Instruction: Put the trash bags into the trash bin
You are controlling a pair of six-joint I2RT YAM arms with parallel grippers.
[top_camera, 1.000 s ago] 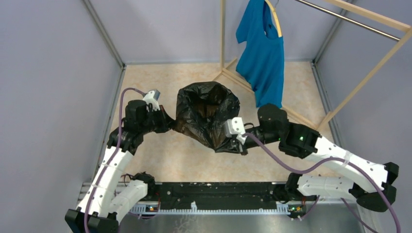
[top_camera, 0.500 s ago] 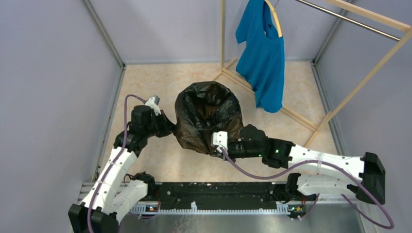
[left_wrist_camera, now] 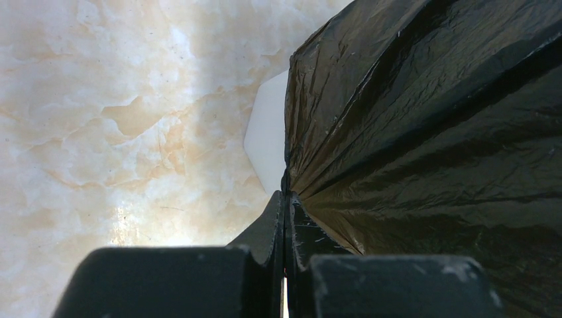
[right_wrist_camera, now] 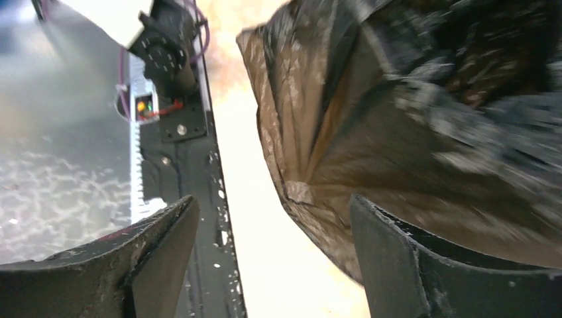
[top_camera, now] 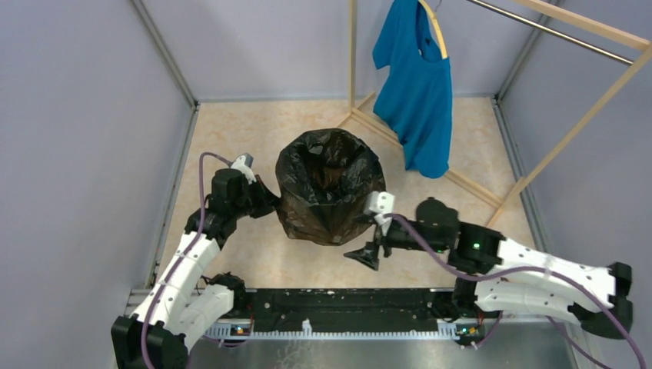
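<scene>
One large, thin, glossy black plastic trash bag (top_camera: pixel 330 188) stands in the middle of the marbled beige tabletop (top_camera: pixel 231 131). Its mouth gapes upward and its crinkled skirt hangs down on the outside, so it looks to be spread over the white translucent plastic bin (left_wrist_camera: pixel 267 142). From above the bin is wholly hidden. Only one pale faceted patch shows in the left wrist view, just beside the bag's folds.

The left gripper (top_camera: pixel 265 204) is clamped on a pleat at the bag's left side, and its wrist view shows the jaws meeting with film pinched between them. The right gripper (top_camera: pixel 366 255) is spread wide and holds nothing. It sits just beside the bag's near right lower edge, and its wrist view shows brownish see-through film ahead of the parted fingers (right_wrist_camera: pixel 371 225).

By my reading the task is well along: the bag is on the bin with its mouth open. How far the inner part reaches down cannot be told. What seems left is to settle the loose skirt on the near right, then let go on the left. The blue T-shirt (top_camera: pixel 415 92) hangs on the wooden rack (top_camera: pixel 352 61), well apart.
</scene>
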